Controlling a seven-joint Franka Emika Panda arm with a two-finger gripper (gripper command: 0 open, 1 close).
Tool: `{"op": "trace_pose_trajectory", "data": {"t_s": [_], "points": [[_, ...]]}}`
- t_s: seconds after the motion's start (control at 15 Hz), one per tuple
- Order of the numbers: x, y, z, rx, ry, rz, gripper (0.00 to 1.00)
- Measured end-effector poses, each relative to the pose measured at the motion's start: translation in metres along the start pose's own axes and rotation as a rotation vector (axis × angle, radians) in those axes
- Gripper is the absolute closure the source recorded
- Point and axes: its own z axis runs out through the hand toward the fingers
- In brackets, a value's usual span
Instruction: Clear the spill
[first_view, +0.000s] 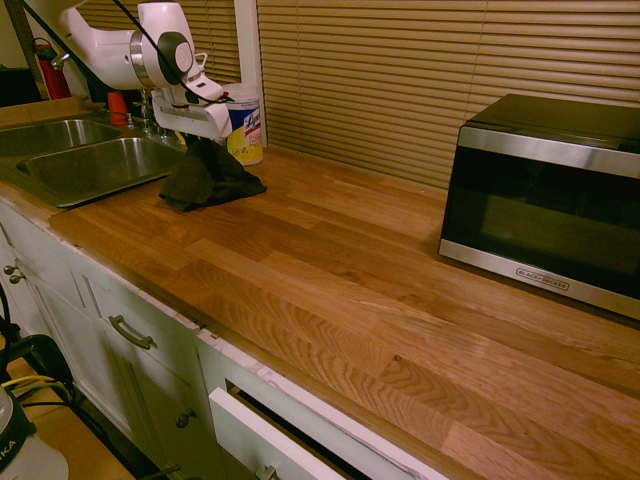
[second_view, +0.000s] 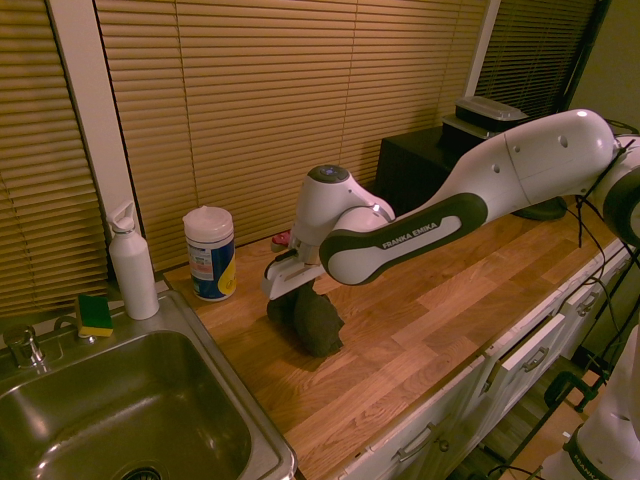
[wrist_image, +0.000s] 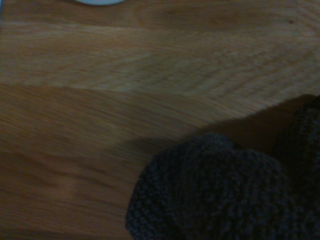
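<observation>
My gripper is shut on a dark knitted cloth rag, which hangs down from it and rests bunched on the wooden countertop. The second exterior view shows the gripper low over the counter with the rag pressed against the wood, just right of the sink. Close up in the wrist view, the rag bulges over bare wood grain. The spill is out of view in all three views.
A steel sink lies beside the rag. A wipes canister stands just behind it, with a white bottle and a sponge at the sink's back rim. A microwave sits far along the counter.
</observation>
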Motion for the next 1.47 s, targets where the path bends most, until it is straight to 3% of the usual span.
{"op": "trace_pose_trajectory", "data": {"t_s": [0.07, 1.0, 1.47], "points": [[-0.004, -0.007, 0.003, -0.002, -0.002, -0.004, 0.0], [0.001, -0.021, 0.009, -0.009, 0.019, 0.014, 0.0], [-0.015, -0.016, -0.032, 0.019, 0.091, 0.061, 0.0]]}}
